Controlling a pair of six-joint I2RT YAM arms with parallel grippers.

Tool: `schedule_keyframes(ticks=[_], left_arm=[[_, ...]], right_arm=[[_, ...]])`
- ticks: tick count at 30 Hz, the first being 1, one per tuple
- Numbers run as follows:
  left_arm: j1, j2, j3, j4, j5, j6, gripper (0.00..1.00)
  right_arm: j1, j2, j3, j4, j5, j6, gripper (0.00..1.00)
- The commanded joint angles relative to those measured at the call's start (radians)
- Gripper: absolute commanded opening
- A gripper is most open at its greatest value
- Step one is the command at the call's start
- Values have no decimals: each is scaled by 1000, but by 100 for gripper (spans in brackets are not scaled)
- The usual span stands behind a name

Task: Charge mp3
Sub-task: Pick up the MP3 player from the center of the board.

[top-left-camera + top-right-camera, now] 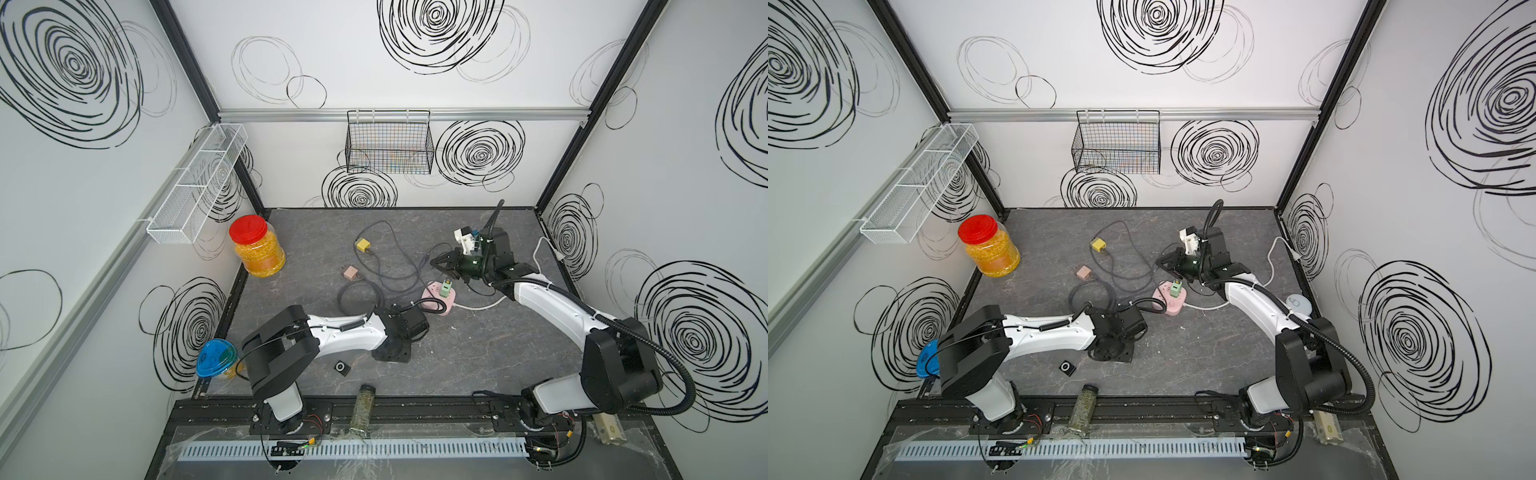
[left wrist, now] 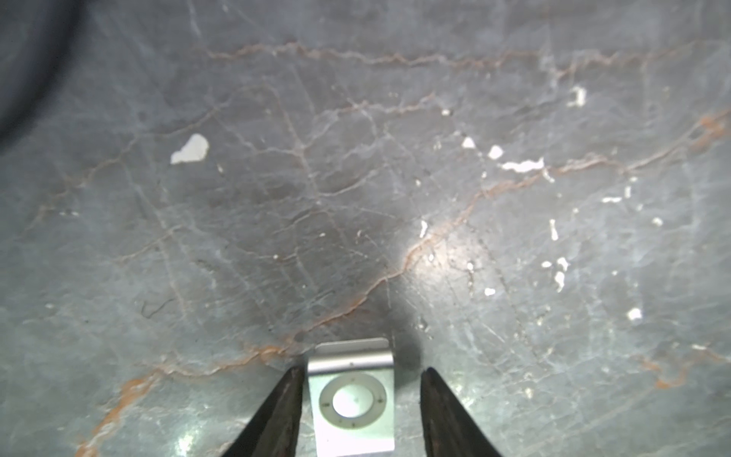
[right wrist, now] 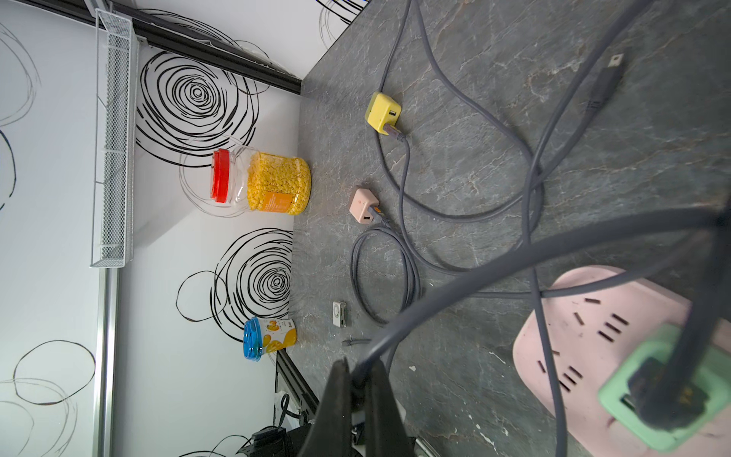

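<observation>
"Silver music player (image 2: 351, 399) — where is it against the left gripper (image 2: 362, 368)?"

"It lies flat on the grey stone-look table (image 1: 478, 353), near and left of the middle. In the left wrist view it sits between the two fingertips. One fingertip (image 2: 292, 382) is just beside its edge, touching or not I cannot tell. The other stands off, with bare table between."

"Is it gripped, then?"

"No. The jaws are partway open around it and hold nothing. In both top views the player shows just near-left of that arm's black wrist, and the fingers are hidden beneath it."

"And the right gripper (image 3: 360, 368)?"

"Farther back and to the right, pinched closed on a grey cable (image 3: 389, 330)."

"Count things for me."

"One player and one pink power strip (image 3: 648, 300). Three chargers — a yellow charger (image 1: 362, 245) farthest back, a pale pink charger (image 1: 350, 272) nearer, and a green charger (image 1: 446, 286) plugged into the strip. Each has a cable in it. Two jars stand at the left: a red-lidded jar (image 1: 257, 249) far, a blue-lidded jar (image 1: 216, 359) near. One bottle (image 1: 362, 409) lies on its side at the near edge. Two wire baskets hang on the walls: a white basket (image 1: 195, 187) on the left, a black basket (image 1: 388, 143) on the far one."
</observation>
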Motion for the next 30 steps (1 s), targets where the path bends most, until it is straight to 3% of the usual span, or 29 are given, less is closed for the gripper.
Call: schedule_keyframes(ticks=[1,20,30], left_arm=[[-12,42,27,-69,-24,26,52],[-11,84,34,-67,-50,-11,46],[-6,87,21,-73,-68,9,29]], right_arm=[[-6,-37,-10,1,2,-5,0],[-12,-66,-32,-16,27,-30,0],[-19,-79,-31,-61,71,-68,0]])
